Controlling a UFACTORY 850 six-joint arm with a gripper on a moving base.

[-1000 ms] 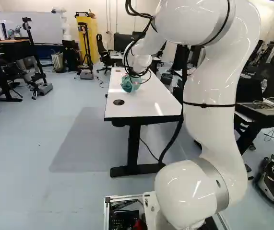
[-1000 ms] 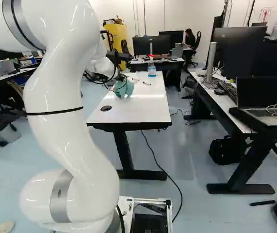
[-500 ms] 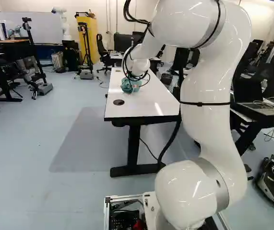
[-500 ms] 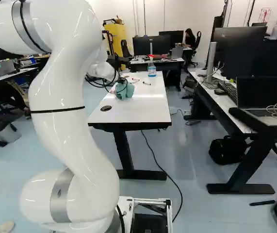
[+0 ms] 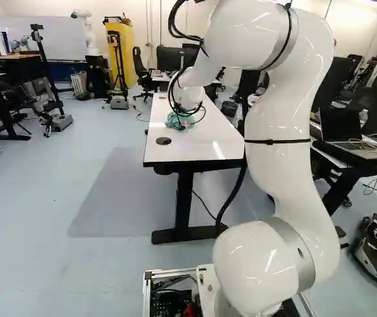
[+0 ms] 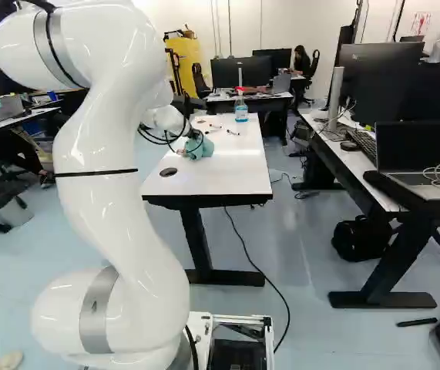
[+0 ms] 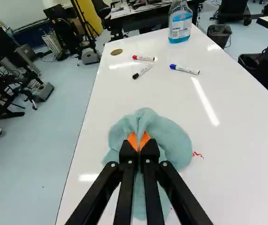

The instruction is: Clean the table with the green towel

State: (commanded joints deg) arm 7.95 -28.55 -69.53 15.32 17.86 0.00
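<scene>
Gripper (image 6: 192, 136): narrow, its two orange-padded fingers almost together with a gathered fold of green towel (image 7: 173, 140) pinched between them, low over the white table (image 7: 237, 140). Towel lies crumpled on the tabletop, spread around the fingertips to left and right, with a strip running toward the near side. Red ink mark (image 7: 198, 154) on the surface just beside the towel's right edge; a smaller red trace by its near part. Far of the towel, three markers lie apart from it: red-capped (image 7: 143, 58) and black-capped (image 7: 142, 71) to the left, blue-capped (image 7: 184, 70) to the right. Container 1: clear spray bottle (image 6: 241, 110), upright at the far end of the table, red-and-white head, blue liquid inside; fill level cannot be read behind the label. Container 2: dark waste bin (image 7: 219, 33) on the floor, past the table's far right side; contents cannot be made out. Container 3: grey bin (image 6: 10, 216) on the floor, well left of the table, dark material over its top; inside not visible. Container 4: open metal-edged bay (image 5: 148, 294) of the base, at the near side, holding dark components and a red part (image 5: 189, 309). Round dark grommet (image 5: 164, 140) set in the tabletop, left side, near end.
</scene>
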